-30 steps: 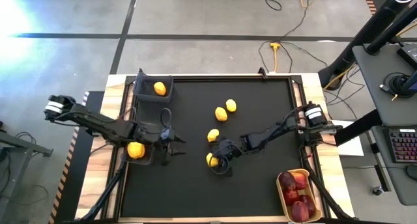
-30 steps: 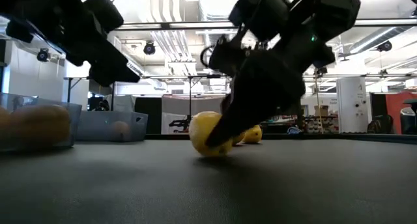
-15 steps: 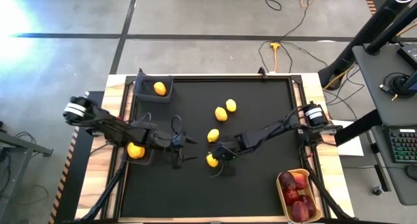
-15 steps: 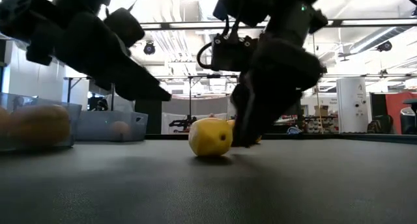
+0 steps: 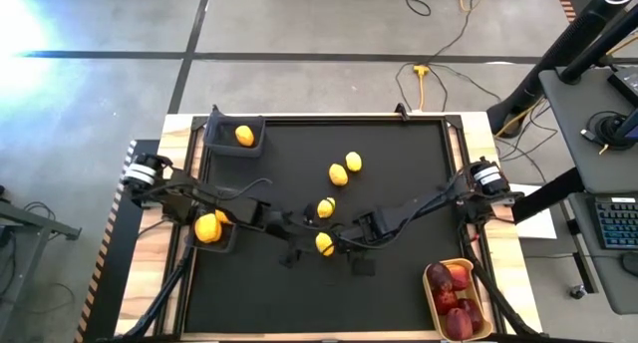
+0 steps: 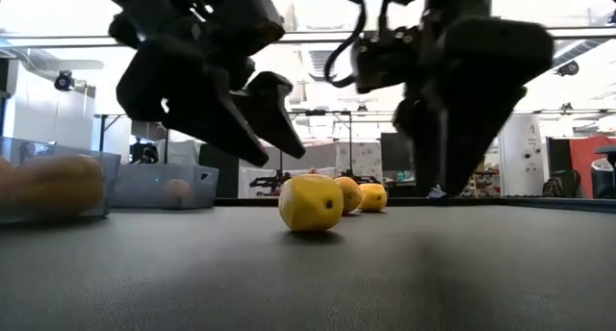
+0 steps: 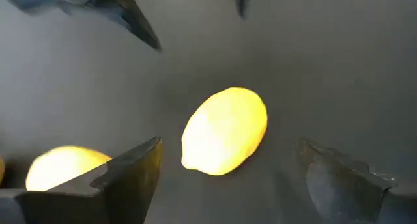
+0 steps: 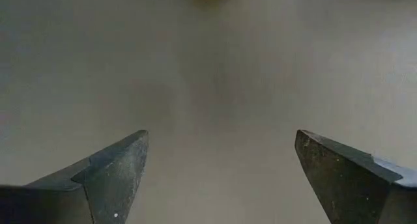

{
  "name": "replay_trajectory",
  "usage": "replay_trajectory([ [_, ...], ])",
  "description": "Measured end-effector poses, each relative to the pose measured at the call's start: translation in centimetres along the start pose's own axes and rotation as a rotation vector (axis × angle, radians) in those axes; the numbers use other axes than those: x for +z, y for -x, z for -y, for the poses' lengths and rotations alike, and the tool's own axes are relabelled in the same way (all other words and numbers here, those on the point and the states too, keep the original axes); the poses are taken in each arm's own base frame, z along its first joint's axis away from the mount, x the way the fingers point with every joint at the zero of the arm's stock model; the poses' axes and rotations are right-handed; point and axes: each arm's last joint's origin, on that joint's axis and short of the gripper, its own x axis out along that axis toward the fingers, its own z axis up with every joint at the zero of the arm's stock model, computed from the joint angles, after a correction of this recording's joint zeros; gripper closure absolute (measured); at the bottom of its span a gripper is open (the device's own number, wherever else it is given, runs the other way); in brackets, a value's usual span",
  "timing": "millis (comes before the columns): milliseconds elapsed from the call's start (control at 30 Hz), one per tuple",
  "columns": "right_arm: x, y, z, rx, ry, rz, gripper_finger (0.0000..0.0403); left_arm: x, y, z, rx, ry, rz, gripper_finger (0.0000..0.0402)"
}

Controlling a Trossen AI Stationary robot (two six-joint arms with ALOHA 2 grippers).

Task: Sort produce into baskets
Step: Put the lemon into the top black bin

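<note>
Yellow lemon [image 5: 324, 244] now loose on mat [image 5: 399, 293], mid-table toward front edge. I see right gripper [image 5: 357, 264] backed off it, jaws wide, empty. Left gripper [image 5: 292, 253] has moved in beside it, jaws wide. Handover likely; lemon not yet binned.

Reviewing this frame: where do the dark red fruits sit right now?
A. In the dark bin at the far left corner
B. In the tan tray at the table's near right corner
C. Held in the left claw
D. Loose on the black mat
B: the high view shows the dark red fruits packed together in the tan tray, while only yellow pieces lie on the mat or in the dark bins.
</note>
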Motion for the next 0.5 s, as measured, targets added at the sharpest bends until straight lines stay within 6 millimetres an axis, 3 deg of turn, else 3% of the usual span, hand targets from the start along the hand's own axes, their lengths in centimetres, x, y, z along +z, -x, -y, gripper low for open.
replay_trajectory([
  [167,-1.8,2.1,-0.7,-0.125,-0.076,-0.045,0.0025,1.2,-1.5,-0.1,-0.050,-0.134,-0.039,0.0073],
  [500,-4.4,6.9,-2.8,-0.175,-0.194,0.079,0.0025,0.3,-5.2,-0.9,-0.058,-0.159,-0.092,0.0088],
])
